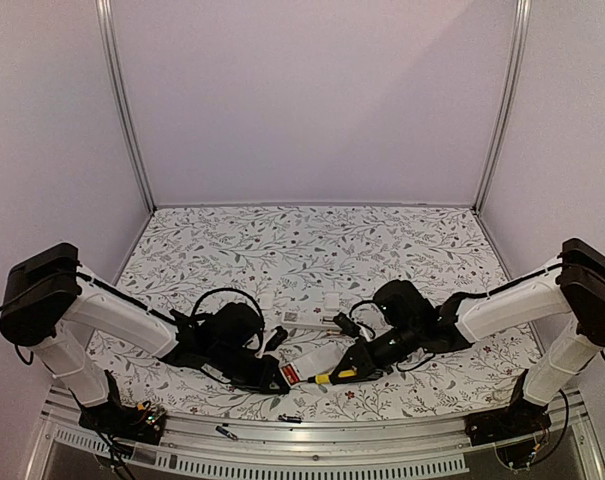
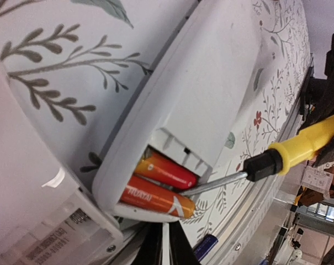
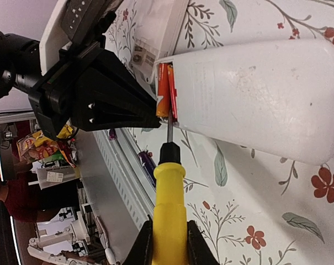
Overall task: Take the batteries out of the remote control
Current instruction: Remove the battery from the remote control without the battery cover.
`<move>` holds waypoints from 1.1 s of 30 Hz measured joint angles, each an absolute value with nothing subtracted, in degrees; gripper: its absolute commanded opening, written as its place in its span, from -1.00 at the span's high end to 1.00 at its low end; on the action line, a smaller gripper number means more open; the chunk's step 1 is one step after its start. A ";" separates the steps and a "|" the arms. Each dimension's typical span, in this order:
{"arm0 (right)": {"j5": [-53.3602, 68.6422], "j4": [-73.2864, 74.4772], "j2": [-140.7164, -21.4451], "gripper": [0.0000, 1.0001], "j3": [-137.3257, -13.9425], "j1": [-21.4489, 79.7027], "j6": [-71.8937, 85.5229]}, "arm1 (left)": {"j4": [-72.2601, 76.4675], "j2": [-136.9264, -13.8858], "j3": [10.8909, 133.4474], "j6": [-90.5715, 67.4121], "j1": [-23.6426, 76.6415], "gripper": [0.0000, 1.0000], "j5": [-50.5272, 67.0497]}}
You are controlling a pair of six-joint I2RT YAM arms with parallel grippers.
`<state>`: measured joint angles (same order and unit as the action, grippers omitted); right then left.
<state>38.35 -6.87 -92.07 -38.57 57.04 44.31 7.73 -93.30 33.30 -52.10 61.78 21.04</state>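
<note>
Right wrist view shows the right end effector [image 3: 169, 240] clamped on the yellow handle of a screwdriver [image 3: 169, 193], fingers tight on either side. The steel tip rests against the two red-orange batteries [image 3: 165, 91]. They lie side by side in the open compartment at one end of the white remote control [image 3: 255, 94], which sits on the floral tabletop [image 1: 382, 240] close to the middle of its near edge.

The left end effector [image 2: 163, 248] has its fingers drawn together right at the battery end of the remote. Whether it pinches the casing cannot be told.

A dark slim cylinder [image 3: 147, 163], probably a battery already out, lies on the metal rail along the near edge.

The batteries look light, rigid and smooth-skinned, so they are likely to be slippery and to roll once free. Spring contacts probably press on their ends, so a sharp pry could flick one away. Levering up the exposed end of the outer cell seems the safest start. After that, a grip across the middle of the barrel should hold better than one on the rounded ends.
</note>
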 measured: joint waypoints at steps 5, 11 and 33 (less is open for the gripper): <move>38.54 -13.06 -92.14 1.00 -35.70 56.99 47.55 | 7.90 -93.38 33.30 -52.07 61.78 0.89 21.02; 38.15 -19.46 -92.12 1.00 -32.67 56.97 51.18 | 9.28 -94.04 33.30 -52.12 61.78 0.89 21.02; 37.34 -29.85 -88.42 1.00 -30.63 57.08 55.59 | 8.01 -88.36 30.74 -51.77 61.98 0.49 14.00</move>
<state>37.34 -29.85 -88.42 -30.63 57.08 55.59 8.01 -88.36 30.74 -51.77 61.98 14.00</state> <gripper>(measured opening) 0.144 0.196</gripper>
